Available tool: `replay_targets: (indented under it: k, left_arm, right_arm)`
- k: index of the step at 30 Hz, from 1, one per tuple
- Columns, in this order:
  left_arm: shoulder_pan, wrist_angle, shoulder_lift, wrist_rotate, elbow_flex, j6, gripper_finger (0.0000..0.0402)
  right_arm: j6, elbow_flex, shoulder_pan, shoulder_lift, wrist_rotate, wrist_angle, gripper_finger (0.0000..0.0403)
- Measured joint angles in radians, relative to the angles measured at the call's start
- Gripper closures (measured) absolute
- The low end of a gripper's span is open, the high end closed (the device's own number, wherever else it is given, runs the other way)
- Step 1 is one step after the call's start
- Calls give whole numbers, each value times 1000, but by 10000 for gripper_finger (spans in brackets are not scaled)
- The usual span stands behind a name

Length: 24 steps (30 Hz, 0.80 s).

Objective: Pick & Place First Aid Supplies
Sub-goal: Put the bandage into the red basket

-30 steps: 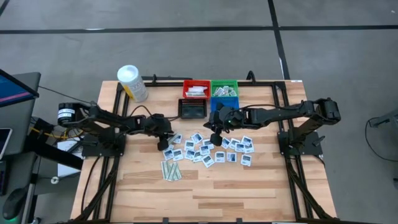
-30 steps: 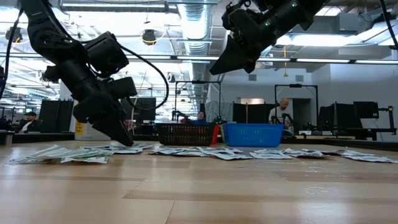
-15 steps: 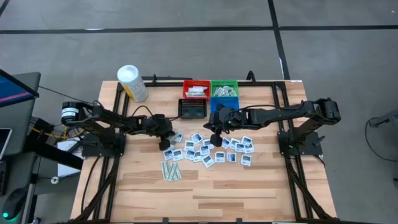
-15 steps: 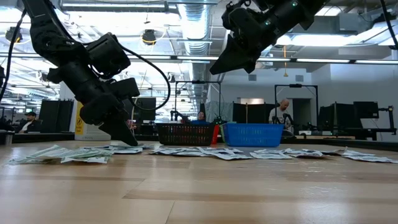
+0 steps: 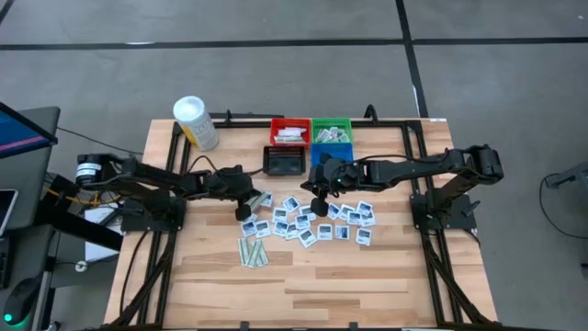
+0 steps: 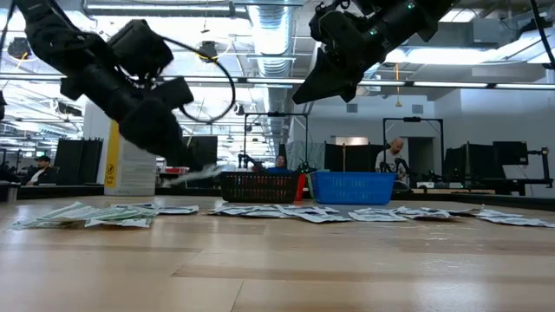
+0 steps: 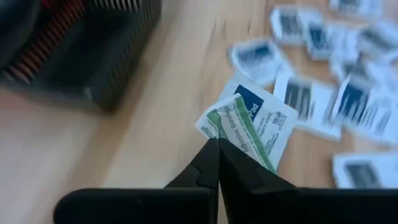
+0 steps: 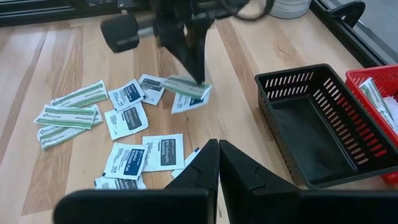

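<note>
The left gripper point(image 7: 217, 144) is clamped on two packets at once: a narrow green-white strip point(image 7: 239, 129) lying on top of a square white packet with a blue patch point(image 7: 268, 115), both pinched at one edge between its closed fingertips. In the low view the left gripper point(image 6: 176, 165) hangs clear above the table point(image 6: 277, 260) with the packets point(image 6: 192, 175) sticking out sideways from its tip, lifted off the wood. From above, the left gripper point(image 5: 248, 200) sits just in front of the black bin point(image 5: 284, 162), at the far left edge of the spread of loose supplies.

Beyond its fingertips lie the other square white packets point(image 7: 311, 99), scattered flat across the wood. To one side of the tip stands the black bin point(image 7: 118, 50), with the red bin point(image 7: 56, 31) just behind it.

The right gripper point(image 8: 217, 152) has its fingers pressed together with nothing between them. It hovers above the table, near the black bin point(image 8: 311, 124), with square packets point(image 8: 163, 152) below its tip and a group of green-white strips point(image 8: 65, 115) farther off. From above, the right gripper point(image 5: 319, 195) is near the left one, over the far edge of the scattered packets point(image 5: 308, 221), in front of the blue bin point(image 5: 322, 156).

A white tub point(image 5: 196, 121) stands at the far left corner of the table. People point(image 6: 395, 156) show in the room behind.
</note>
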Motion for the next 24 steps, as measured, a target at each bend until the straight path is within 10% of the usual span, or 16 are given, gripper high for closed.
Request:
replay_targets:
  k: [14, 20, 24]
  left_arm:
    - [2, 14, -94, 64, 3, 1, 397]
    - [-48, 3, -52, -172, 3, 114, 398]
    - [-45, 32, -55, -79, 3, 91, 396]
  right_arm:
    - [0, 0, 1, 0, -37, 1, 397]
    - [26, 0, 5, 0, -45, 2, 397]
    - [26, 0, 20, 0, -45, 2, 397]
